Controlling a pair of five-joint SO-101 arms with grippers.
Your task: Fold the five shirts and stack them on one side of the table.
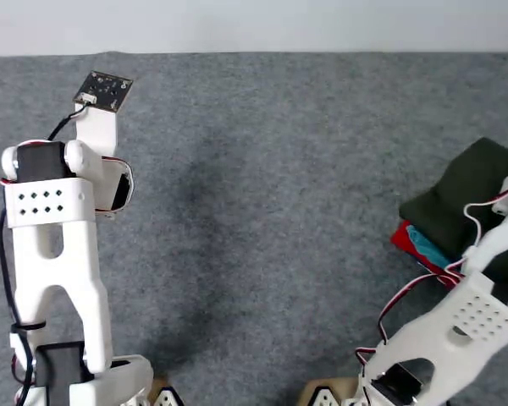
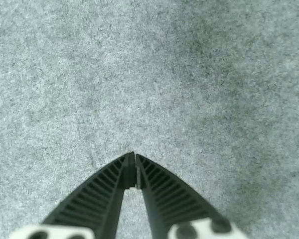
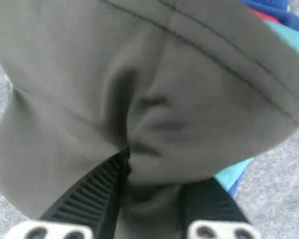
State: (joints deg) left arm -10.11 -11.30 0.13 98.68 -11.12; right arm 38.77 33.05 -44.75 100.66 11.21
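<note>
- Slippage is looming as the main risk; the right end effector [image 3: 154,174] is loosening its pinch on a bunched fold of the dark shirt [image 3: 164,74], its jaws opening on cloth that is puckering up between them; if it is lifting away without letting go, that fold is probably going to drag open and spoil the folding.
- Layers directly beneath the right end effector are lying loose on one another; the red shirt [image 1: 411,239] and the teal shirt [image 1: 429,251] are poking out from under the dark one, so any sideways tug on the top layer is risking pulling the stack [image 1: 444,211] askew.
- Support from the other side is lacking; the left end effector [image 2: 135,157] is sitting with its jaws fully closed, tips touching, gripping nothing; bare grey worktop [image 1: 262,211] is lying below and ahead of it, and the stack is sitting well apart from it, so it is not placed to steady anything.
- Counting: two end effectors are showing; one stack is sitting under the right one; four shirts are showing by colour, namely dark, red, teal and the blue shirt [image 3: 269,7] peeking out just beyond the dark one; a fifth I am not managing to make out, and it may be lying hidden lower down.
</note>
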